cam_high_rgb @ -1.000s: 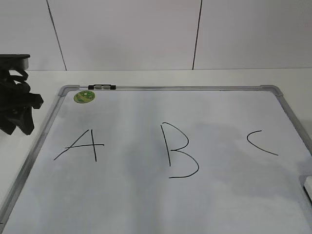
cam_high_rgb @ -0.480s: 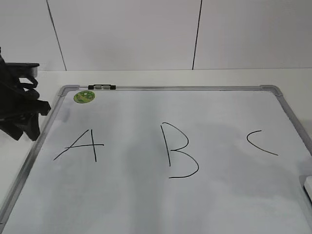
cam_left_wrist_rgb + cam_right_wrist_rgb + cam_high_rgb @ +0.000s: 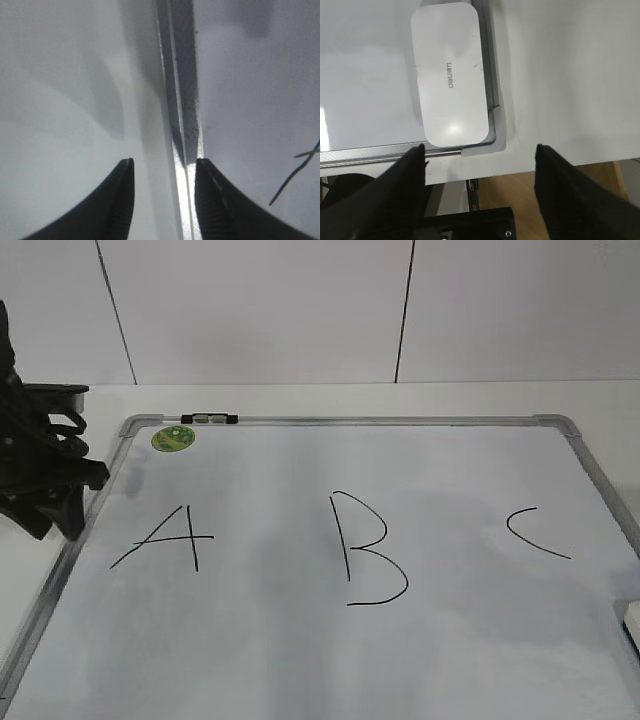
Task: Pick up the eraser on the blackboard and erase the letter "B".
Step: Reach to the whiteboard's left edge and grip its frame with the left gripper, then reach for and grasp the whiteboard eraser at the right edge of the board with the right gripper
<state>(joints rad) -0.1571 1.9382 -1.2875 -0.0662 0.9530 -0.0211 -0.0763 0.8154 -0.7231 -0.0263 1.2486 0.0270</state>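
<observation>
Right gripper hangs open above eraser (corner, seemingly untouched)

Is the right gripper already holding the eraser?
No. In the right wrist view the eraser lies flat in the blackboard corner, with the right gripper open and clear of it.

Left gripper fingers parted, right gripper fingers spread wide

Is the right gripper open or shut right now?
Open: the right gripper has its jaws spread wide above the eraser, holding nothing.
</observation>
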